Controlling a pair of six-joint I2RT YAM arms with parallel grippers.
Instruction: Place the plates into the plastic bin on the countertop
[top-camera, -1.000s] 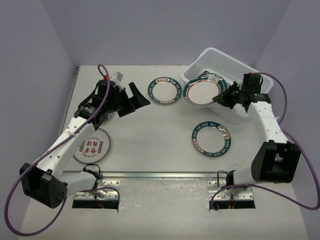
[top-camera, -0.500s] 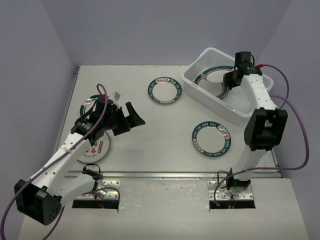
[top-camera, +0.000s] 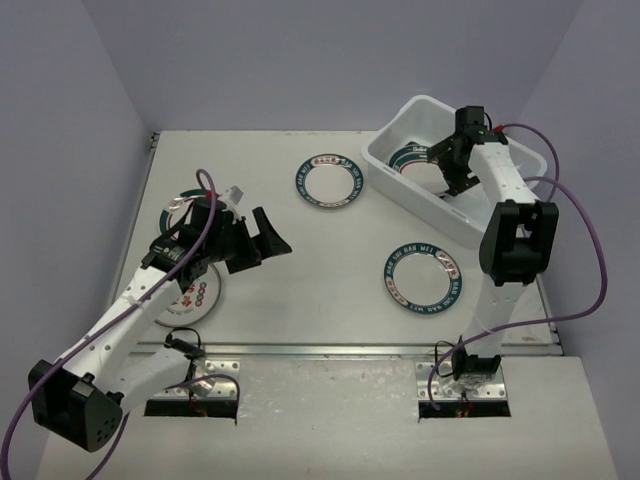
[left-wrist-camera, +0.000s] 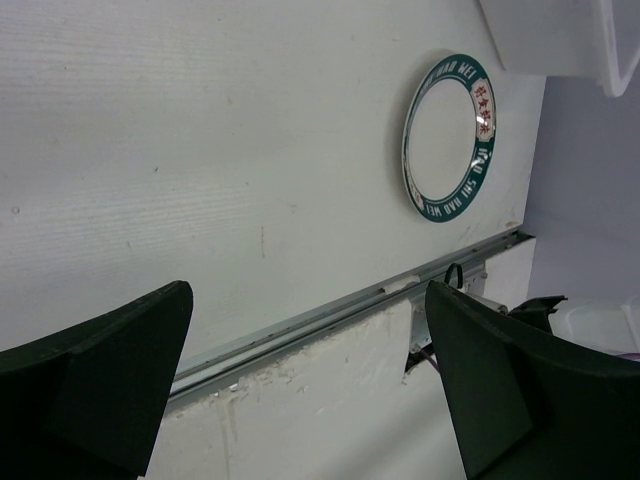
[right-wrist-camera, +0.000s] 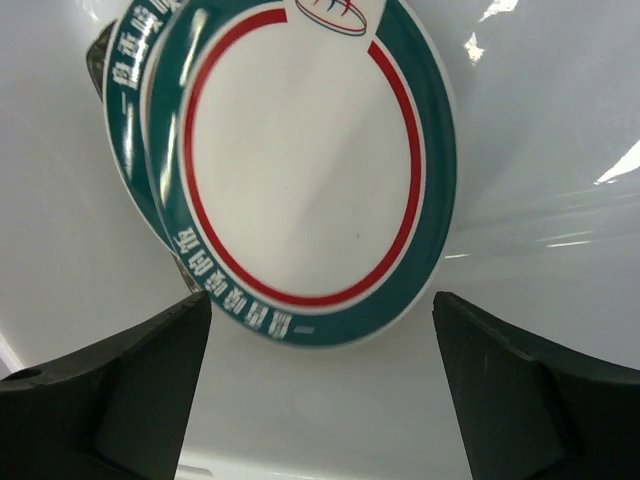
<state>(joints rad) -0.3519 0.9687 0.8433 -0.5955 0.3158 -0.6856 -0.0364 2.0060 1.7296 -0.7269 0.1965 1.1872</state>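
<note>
The off-white countertop (top-camera: 300, 240) fills the scene, and the white plastic bin (top-camera: 415, 198) sits at its far right corner. Inside the bin lie two round teal-rimmed plates: the upper plate (right-wrist-camera: 300, 160), with a red ring, overlaps the lower plate (right-wrist-camera: 125, 120), and something dark peeks out behind them that I cannot identify. Four more round plates lie out on the countertop: one near the far middle (top-camera: 328, 181), one in front of the bin (top-camera: 424, 276), and one with red characters (top-camera: 185, 295) and a teal-rimmed one partly hidden under the left arm. The right gripper (top-camera: 450, 165) reaches down into the bin with its jaws spread wide and nothing between them – the stacked plates lie just beyond its tips. The left gripper (top-camera: 265, 232) hangs over bare countertop, jaws fully apart and empty.
</note>
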